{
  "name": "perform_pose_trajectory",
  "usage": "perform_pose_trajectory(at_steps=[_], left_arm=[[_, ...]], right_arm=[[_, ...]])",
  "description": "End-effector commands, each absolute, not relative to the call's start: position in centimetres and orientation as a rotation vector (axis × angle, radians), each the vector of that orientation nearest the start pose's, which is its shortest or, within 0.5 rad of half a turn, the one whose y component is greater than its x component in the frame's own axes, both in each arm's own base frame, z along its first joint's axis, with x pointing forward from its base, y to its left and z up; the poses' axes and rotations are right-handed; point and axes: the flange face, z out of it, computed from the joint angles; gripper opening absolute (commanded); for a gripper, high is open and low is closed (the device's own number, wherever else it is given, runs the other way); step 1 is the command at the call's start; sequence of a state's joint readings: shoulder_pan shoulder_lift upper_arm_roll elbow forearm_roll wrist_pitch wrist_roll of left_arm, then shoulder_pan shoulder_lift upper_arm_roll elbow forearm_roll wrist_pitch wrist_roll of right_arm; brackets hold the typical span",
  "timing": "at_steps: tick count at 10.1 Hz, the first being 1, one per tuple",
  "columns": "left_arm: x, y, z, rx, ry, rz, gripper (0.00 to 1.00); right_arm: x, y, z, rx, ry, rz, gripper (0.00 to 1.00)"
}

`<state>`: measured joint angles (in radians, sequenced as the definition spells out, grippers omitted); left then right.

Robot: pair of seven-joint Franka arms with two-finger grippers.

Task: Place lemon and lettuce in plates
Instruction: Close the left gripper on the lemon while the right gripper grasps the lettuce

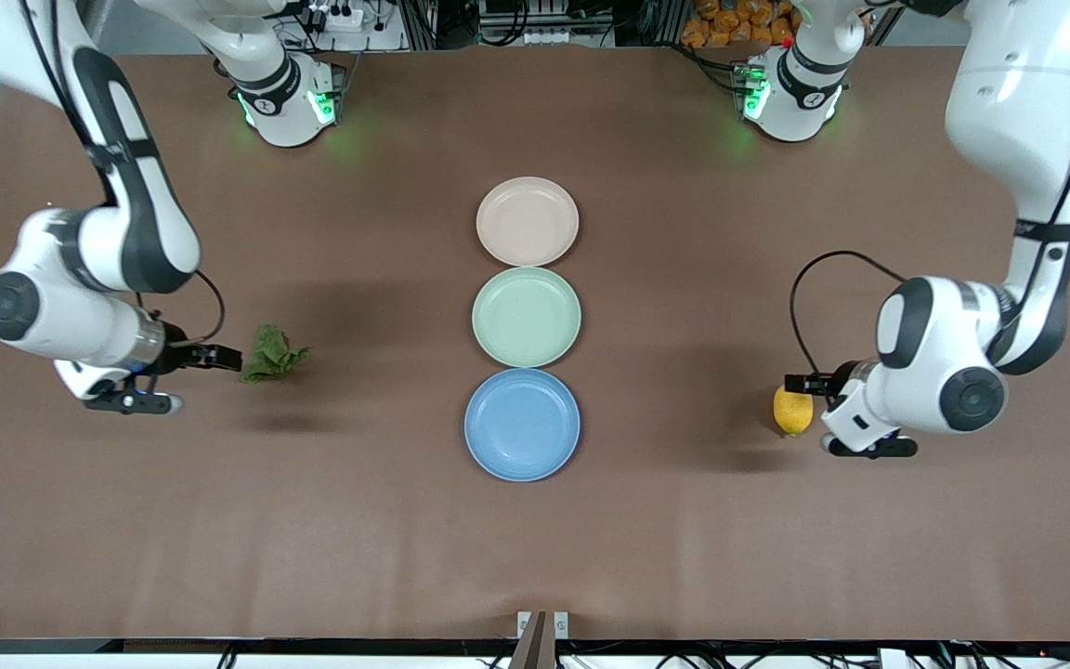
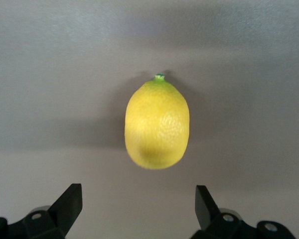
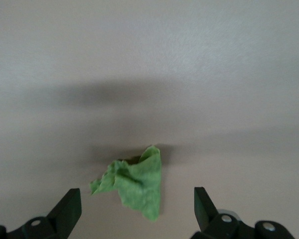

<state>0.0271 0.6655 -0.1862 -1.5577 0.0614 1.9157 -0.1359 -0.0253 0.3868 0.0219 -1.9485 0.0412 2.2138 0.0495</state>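
Right gripper [image 1: 219, 357]: low over the table [image 1: 684, 539] toward the right arm's end, jaws released and spread wide, grasping nothing; in the right wrist view [image 3: 137, 206] the gap between them faces the lettuce.

Lettuce [image 1: 272, 353]: wrinkly dark green leaf piece lying on the table just beside the right gripper's tips, well apart from the plates; also seen crumpled in the right wrist view [image 3: 132, 184].

Plates, in a column at mid-table: pink-beige plate [image 1: 528, 221] farthest from the front camera; mint green plate [image 1: 527, 316] between the other two; light blue plate [image 1: 522, 424] nearest the camera. All three bare.

Lemon [image 1: 792, 410]: yellow, on the table toward the left arm's end, well apart from the plates; nubbed green tip visible in the left wrist view [image 2: 157, 124].

Left gripper [image 1: 802, 383]: low beside the lemon, jaws released and wide apart [image 2: 138, 206], not touching the fruit.
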Motion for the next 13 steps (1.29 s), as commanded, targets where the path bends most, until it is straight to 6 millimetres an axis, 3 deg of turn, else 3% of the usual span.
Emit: perform_pose_trajectory(at_steps=[1, 5, 6, 8, 9, 10, 11, 13], left_arm=[[66.7, -9.4, 22.8, -3.121, 0.114, 0.438, 1.0], [67.2, -9.5, 20.0, -3.136, 0.117, 0.386, 1.0], [67.2, -9.4, 19.4, -3.129, 0.125, 0.383, 0.91], [67.1, -9.5, 18.7, -3.129, 0.123, 0.392, 0.45], [67.1, -9.7, 18.8, -3.129, 0.121, 0.39, 0.12], [67.3, -9.6, 19.3, -3.132, 0.104, 0.376, 0.0], [67.7, -9.4, 20.1, -3.138, 0.102, 0.353, 0.0], [68.1, -11.5, 23.3, -3.16, 0.14, 0.28, 0.0]], right_arm=[[60.2, 0.6, 23.5, -3.085, 0.135, 0.218, 1.0], [59.9, 2.6, 19.8, -3.088, 0.09, 0.238, 1.0], [59.7, 2.4, 19.3, -3.087, 0.093, 0.253, 1.0], [59.0, 2.5, 18.3, -3.085, 0.089, 0.298, 1.0], [59.0, 2.3, 18.3, -3.085, 0.093, 0.295, 1.0], [58.9, 2.4, 18.1, -3.085, 0.094, 0.295, 1.0], [58.8, 2.2, 17.9, -3.084, 0.098, 0.305, 0.94], [58.2, 1.8, 17.4, -3.082, 0.106, 0.326, 0.67]])
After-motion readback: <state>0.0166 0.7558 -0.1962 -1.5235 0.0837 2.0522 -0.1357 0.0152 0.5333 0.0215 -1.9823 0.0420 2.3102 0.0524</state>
